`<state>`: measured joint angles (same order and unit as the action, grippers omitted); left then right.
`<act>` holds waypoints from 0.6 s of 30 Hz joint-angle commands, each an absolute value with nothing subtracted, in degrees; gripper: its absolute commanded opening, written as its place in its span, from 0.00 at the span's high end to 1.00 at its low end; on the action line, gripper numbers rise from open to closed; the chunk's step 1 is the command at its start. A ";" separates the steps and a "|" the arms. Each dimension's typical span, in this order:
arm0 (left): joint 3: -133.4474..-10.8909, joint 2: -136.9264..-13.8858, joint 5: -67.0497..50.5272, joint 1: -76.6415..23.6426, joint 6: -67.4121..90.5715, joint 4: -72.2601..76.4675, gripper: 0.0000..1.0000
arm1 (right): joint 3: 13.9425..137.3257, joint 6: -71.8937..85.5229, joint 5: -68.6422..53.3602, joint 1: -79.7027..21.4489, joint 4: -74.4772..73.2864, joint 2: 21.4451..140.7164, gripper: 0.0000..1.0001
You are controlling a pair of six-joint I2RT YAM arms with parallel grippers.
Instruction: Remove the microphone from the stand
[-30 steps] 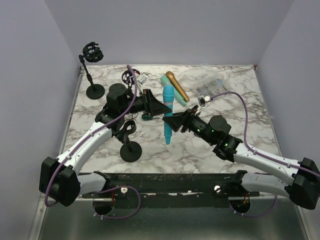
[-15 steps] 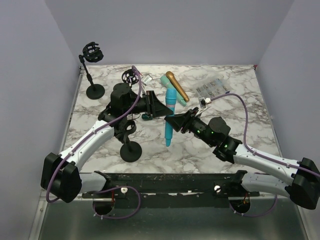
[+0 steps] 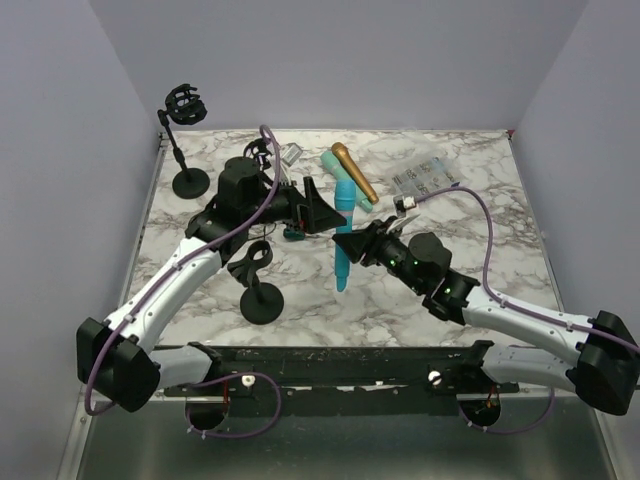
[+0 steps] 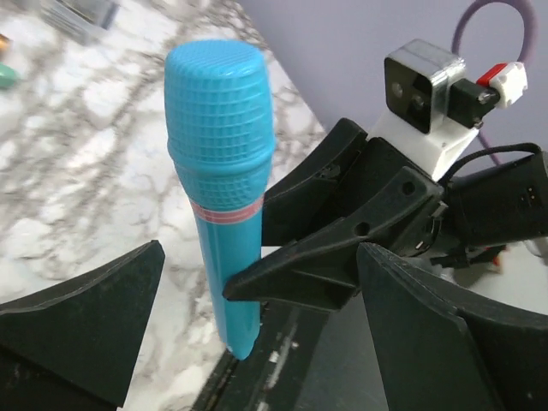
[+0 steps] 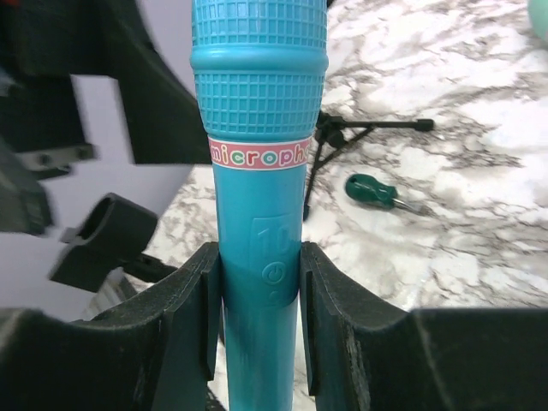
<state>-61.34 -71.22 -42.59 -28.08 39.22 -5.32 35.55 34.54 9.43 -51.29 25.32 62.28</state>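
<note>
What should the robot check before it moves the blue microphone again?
1. Right pincer shut on the blue microphone: ok, both fingers press its handle.
2. Left pincer open, pads off the microphone: ok.
3. Microphone out of the stand: ok, its clip is empty.
4. Grip firm enough not to slip: cannot tell.
5. Green screwdriver out of the way: ok, it lies on the table, apart from the microphone.
</note>
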 commanded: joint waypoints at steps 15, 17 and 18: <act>-60.59 -48.18 -4.32 -26.11 22.66 -14.36 0.02 | 58.81 5.36 27.06 -45.98 11.39 91.40 0.99; -59.98 -46.06 -2.46 -25.76 21.84 -13.75 0.02 | 64.96 4.89 19.70 -41.72 6.97 97.33 0.99; -59.69 -45.38 -1.58 -25.59 21.48 -13.62 0.02 | 67.40 3.94 16.11 -40.63 5.50 99.65 0.99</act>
<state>-61.32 -48.73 -9.98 -26.50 24.40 -15.09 58.52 10.17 24.69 -46.50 11.70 91.92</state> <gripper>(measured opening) 0.981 0.419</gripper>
